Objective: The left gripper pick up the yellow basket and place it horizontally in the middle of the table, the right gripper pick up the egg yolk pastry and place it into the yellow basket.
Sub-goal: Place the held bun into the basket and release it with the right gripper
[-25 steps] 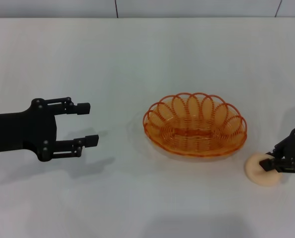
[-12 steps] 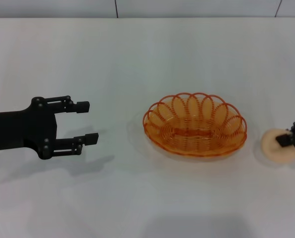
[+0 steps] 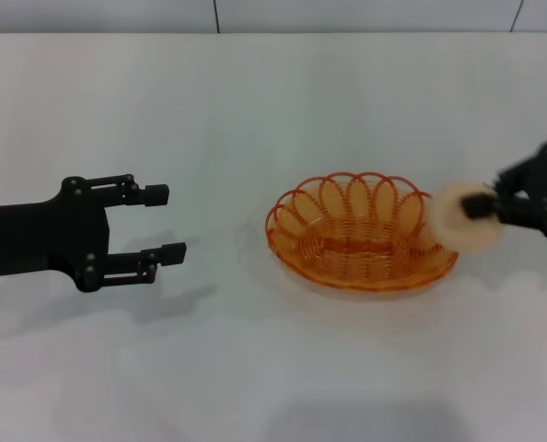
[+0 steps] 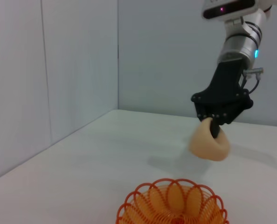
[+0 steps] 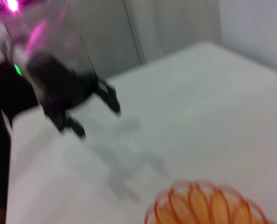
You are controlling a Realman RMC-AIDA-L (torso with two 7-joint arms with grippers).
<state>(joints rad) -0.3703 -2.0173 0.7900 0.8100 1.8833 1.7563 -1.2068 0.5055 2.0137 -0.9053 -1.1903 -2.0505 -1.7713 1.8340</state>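
The yellow basket (image 3: 362, 231) lies lengthwise across the middle of the white table (image 3: 255, 110); it also shows in the left wrist view (image 4: 173, 203) and the right wrist view (image 5: 208, 205). My right gripper (image 3: 481, 206) is shut on the egg yolk pastry (image 3: 462, 225) and holds it in the air above the basket's right end. The left wrist view shows the right gripper (image 4: 215, 127) and the pastry (image 4: 209, 142) hanging from it. My left gripper (image 3: 163, 223) is open and empty, to the left of the basket; it also shows far off in the right wrist view (image 5: 97, 112).
A grey wall (image 4: 50, 70) stands along the table's far edge. Bare tabletop lies between the left gripper and the basket and in front of the basket.
My right gripper has lifted the pastry off the table at the front right and carried it up and left to over the basket's right end. The left gripper has barely moved.
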